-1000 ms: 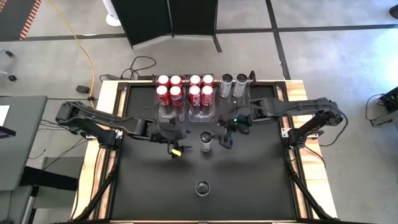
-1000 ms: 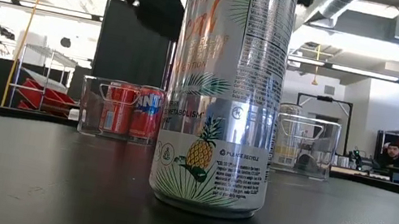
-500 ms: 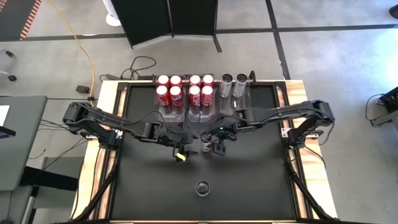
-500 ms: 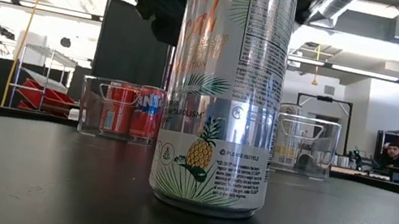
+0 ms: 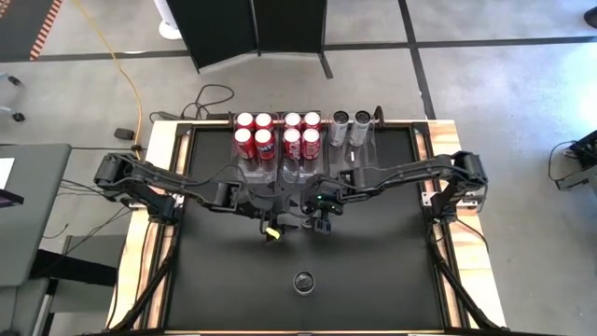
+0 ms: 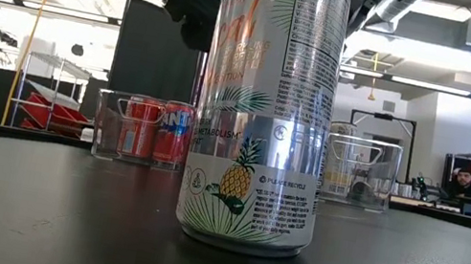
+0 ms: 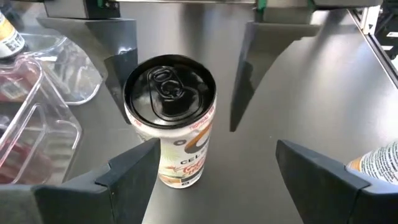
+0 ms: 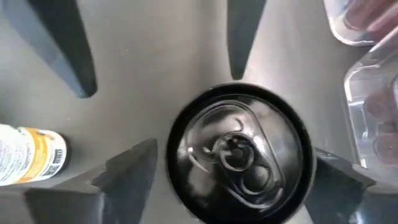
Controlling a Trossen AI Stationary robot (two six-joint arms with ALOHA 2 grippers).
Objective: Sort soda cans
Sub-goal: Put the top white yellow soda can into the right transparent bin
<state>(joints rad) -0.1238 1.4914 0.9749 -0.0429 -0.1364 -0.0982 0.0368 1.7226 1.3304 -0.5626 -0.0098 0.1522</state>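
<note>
Right gripper [image 5: 317,224]: hanging over the middle of the worktop [image 5: 373,280], directly above a silver can; its fingers [image 8: 124,168] are standing spread on either side of the dark can top [image 8: 239,152] and not touching it.
Left gripper [image 5: 272,227]: hovering just beside the right gripper, on its left in the high view; its fingers [image 7: 134,177] are spread wide, with an upright silver can [image 7: 173,121] standing beyond their tips, not pinched.
Can under the grippers: the high view is not showing whether both wrist views are looking at the same can; the arms are covering it.
Near can [image 5: 303,281]: standing alone and upright toward the front of the worktop, well apart from the grippers; it is filling the low view as a silver can with a pineapple print [image 6: 264,108].
Red cans [image 5: 254,135]: eight are sitting upright in clear bins [image 5: 257,166] along the back edge, four in each of two groups.
Silver cans at the back [image 5: 351,124]: two are standing in the bin to the right of the red ones.
Room: a person [image 6: 465,182] is sitting far behind the worktop in the low view.
</note>
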